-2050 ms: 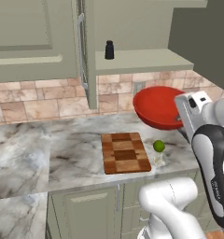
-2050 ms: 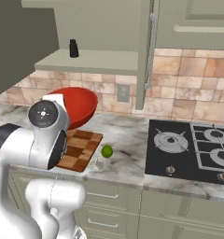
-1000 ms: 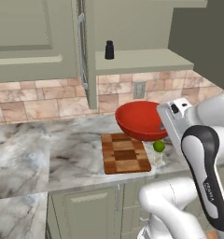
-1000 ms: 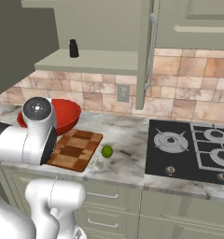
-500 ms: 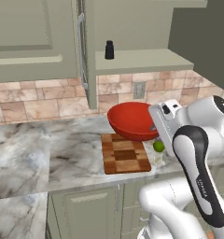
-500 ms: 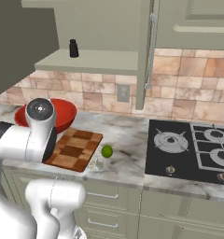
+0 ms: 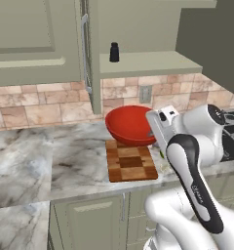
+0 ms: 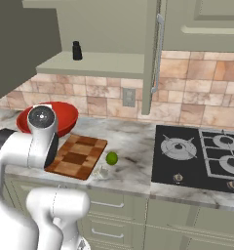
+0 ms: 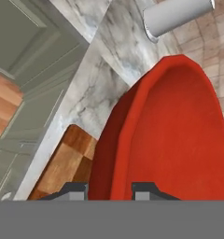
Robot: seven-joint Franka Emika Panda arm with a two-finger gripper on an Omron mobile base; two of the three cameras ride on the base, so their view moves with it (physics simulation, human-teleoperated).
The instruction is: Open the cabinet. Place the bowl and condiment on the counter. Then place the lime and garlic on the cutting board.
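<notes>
Now tool (image 9: 110, 187) grips bowl (image 7: 130, 125) rim above cutting board (image 7: 130, 161).

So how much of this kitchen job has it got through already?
Done: the cabinet stands open. In hand: the hand grips the rim of the red bowl, held over the cutting board, not yet set on the counter. Left: the black condiment is on the shelf, the lime beside the board. The garlic is just in front of the lime.

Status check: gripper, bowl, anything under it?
Gripper shut on bowl rim. Bowl tilted, held above cutting board's far end. Condiment on cabinet shelf.
</notes>
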